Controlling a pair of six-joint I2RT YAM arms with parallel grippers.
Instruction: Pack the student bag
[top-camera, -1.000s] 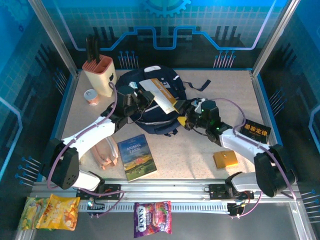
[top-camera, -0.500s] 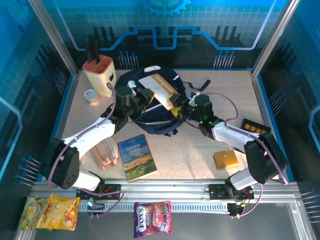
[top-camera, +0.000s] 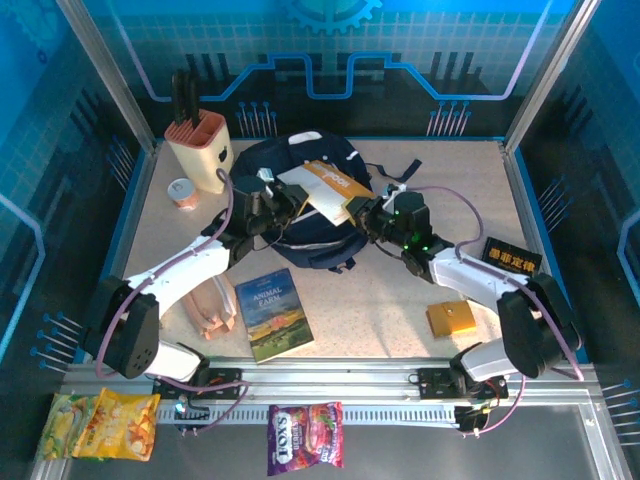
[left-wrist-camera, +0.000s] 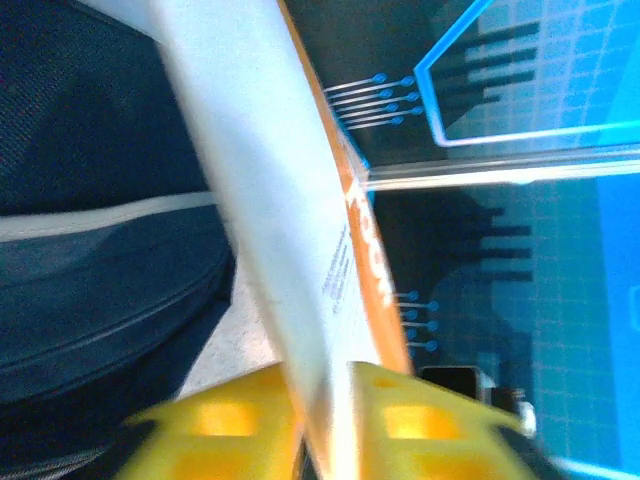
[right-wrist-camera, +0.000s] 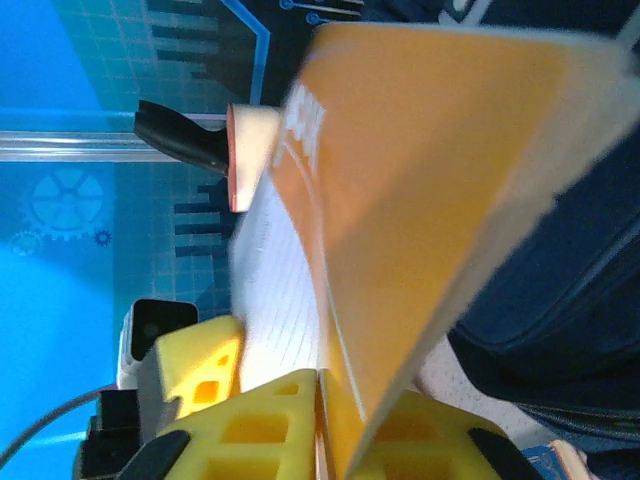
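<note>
Two grippers meet at a book over the student bag

The table (top-camera: 400, 290) has bare room on the right. The student bag (top-camera: 310, 243) lies far and middle, just under both grippers. A white and orange book (top-camera: 325, 185) tilts above it. The right gripper (top-camera: 357, 212) pinches the book's right end. The left gripper (top-camera: 288, 203) has fingers (left-wrist-camera: 215, 420) on both sides of the book, but I cannot tell if they squeeze it.

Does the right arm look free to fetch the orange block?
Probably not yet: the right gripper has its jaws shut on the orange book over the bag; the block lies uncovered nearby.
</note>
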